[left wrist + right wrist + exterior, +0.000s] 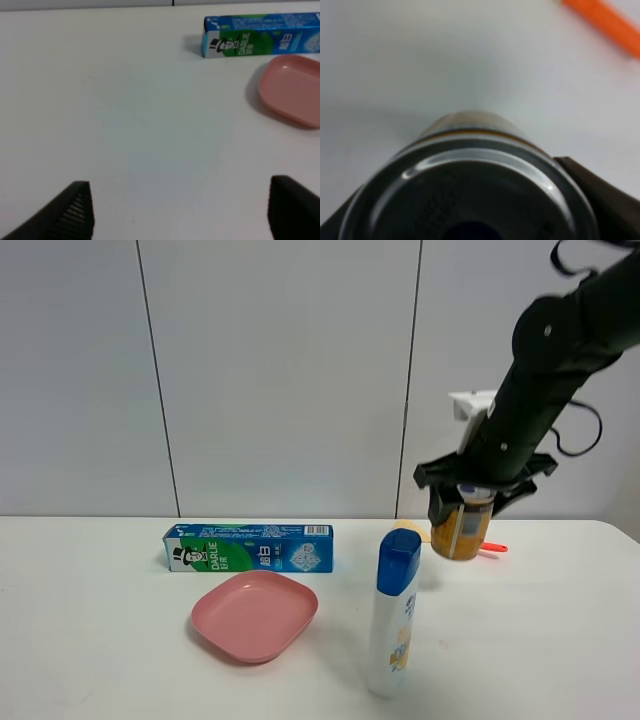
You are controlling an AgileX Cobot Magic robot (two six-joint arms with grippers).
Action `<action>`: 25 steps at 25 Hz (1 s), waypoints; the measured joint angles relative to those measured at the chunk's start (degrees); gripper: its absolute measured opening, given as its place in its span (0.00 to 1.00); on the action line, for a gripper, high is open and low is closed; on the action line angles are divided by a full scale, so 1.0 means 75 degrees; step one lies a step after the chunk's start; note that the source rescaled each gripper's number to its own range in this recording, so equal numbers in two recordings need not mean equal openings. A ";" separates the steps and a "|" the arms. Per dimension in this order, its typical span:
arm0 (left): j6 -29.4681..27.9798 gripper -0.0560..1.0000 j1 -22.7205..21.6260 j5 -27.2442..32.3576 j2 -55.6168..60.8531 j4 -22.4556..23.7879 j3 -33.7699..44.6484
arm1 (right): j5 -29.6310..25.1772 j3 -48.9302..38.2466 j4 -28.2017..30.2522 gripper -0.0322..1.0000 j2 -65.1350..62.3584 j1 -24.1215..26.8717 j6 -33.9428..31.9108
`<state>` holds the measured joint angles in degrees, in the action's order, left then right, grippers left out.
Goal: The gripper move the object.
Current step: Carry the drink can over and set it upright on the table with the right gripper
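Our right tool (pixel 465 502) is clamped on the can (pixel 462 532) near its rim, holding it, as far as we can judge, just clear of the counter (pixel 560 640), at about 1 o'clock from the white bottle (pixel 393 630). The can's long axis runs nearly upright, with the lid toward 12 to 1 o'clock. So high a grip could let it slip or swing, and carrying it toward 7 o'clock could topple the bottle. Our left tool (pixel 181 202) hangs spread apart, empty.
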<state>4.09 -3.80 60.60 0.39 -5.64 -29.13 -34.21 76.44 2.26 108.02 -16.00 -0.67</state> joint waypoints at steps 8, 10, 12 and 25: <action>0.0000 1.00 0.0000 0.0000 0.0000 0.0000 0.0000 | -0.2451 0.2654 -0.0209 0.03 -0.0904 -0.1135 0.0679; 0.0000 1.00 0.0000 0.0000 0.0000 0.0000 0.0000 | -0.2579 0.3251 -0.0404 0.03 -0.0904 -0.1667 0.0876; 0.0000 1.00 0.0000 0.0000 0.0000 0.0000 0.0000 | -0.2579 0.3673 -0.0585 0.03 -0.0864 -0.2214 0.1049; 0.0000 1.00 0.0000 0.0000 0.0000 0.0000 0.0000 | -0.3082 0.5998 -0.0743 0.03 0.1639 -0.4171 0.1377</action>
<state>4.09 -3.80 60.60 0.39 -5.64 -29.13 -57.33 121.42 -3.32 120.31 -47.28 9.66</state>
